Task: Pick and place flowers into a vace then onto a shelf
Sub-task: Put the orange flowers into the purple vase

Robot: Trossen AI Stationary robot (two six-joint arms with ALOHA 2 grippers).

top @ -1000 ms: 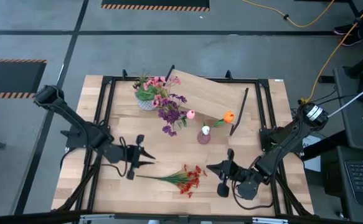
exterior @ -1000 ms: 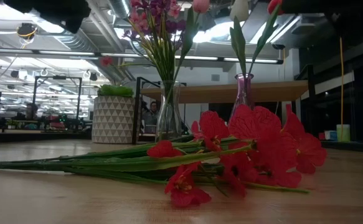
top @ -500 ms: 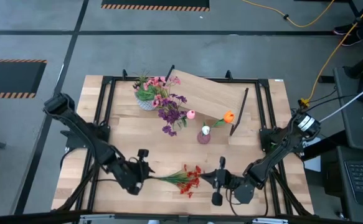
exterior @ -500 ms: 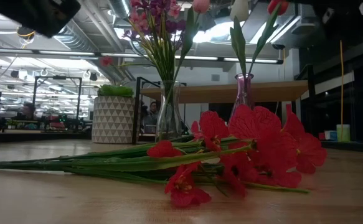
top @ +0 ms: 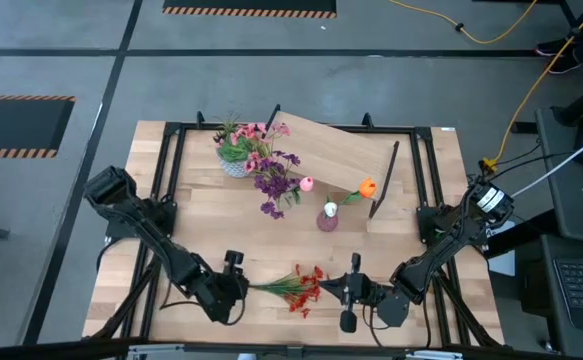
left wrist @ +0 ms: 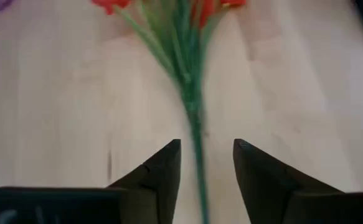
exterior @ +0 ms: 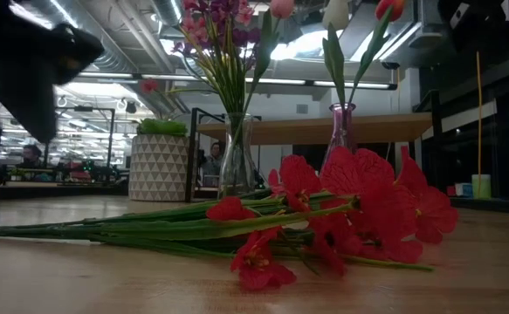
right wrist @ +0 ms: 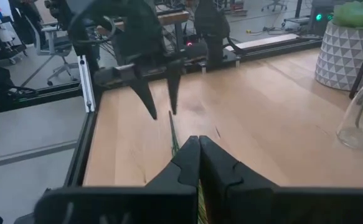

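The red-orange bunch of flowers [top: 306,285] lies flat on the table near its front edge, with its green stems [exterior: 132,228] pointing toward the table's left. My left gripper [top: 239,280] is open and tipped down over the stem ends. Its fingers stand on either side of one stem [left wrist: 197,155] without touching it. My right gripper [top: 339,291] is shut and hovers just right of the blooms [exterior: 367,205], pointing along the stems toward the left gripper [right wrist: 162,115]. The shelf [top: 336,155] stands askew at the back.
A clear vase [exterior: 237,161] with pink and purple flowers and a small purple vase [top: 328,217] with single blooms stand mid-table, in front of the shelf. A green plant in a white pot [top: 234,160] is at the back left. Bare tabletop lies on either side of the bunch.
My left gripper has gone down and toward the table's near edge, tipping downward, until its fingers straddle the stem ends of the bunch. My right gripper shifted a little toward the blooms, then held still. The bunch has not moved.
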